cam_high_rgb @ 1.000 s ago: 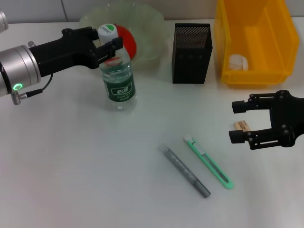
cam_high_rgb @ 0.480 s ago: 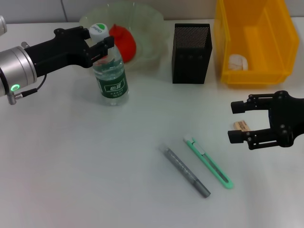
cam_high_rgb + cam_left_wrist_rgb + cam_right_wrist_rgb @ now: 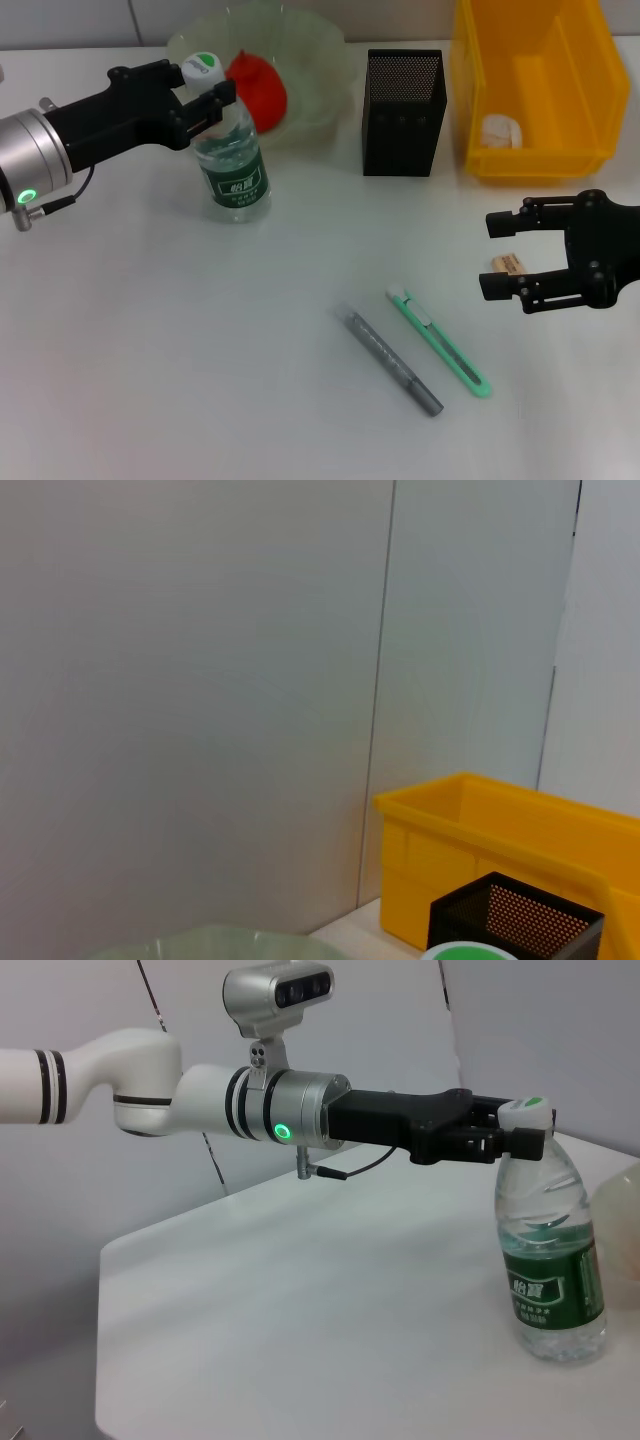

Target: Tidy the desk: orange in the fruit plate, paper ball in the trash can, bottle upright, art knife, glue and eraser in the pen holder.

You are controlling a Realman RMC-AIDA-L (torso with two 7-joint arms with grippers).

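Observation:
The clear bottle (image 3: pixel 232 165) with a green label stands upright in front of the fruit plate (image 3: pixel 325 60). My left gripper (image 3: pixel 205 100) is shut on its neck, just under the cap (image 3: pixel 527 1109); the bottle (image 3: pixel 553 1270) also shows in the right wrist view. The orange (image 3: pixel 258 85) lies in the plate. A paper ball (image 3: pixel 503 130) sits in the yellow trash can (image 3: pixel 590 60). The green art knife (image 3: pixel 440 343) and the grey glue stick (image 3: pixel 393 360) lie side by side on the desk. My right gripper (image 3: pixel 500 255) is open, its fingers well above the small eraser (image 3: pixel 508 265).
The black mesh pen holder (image 3: pixel 403 110) stands between the plate and the trash can. In the left wrist view I see the trash can (image 3: pixel 500 870), the pen holder (image 3: pixel 515 920) and the bottle's cap (image 3: pixel 470 952) at the picture's lower edge.
My left gripper has moved the bottle left and back toward the fruit plate, where it now stands upright. The right gripper has stayed put.

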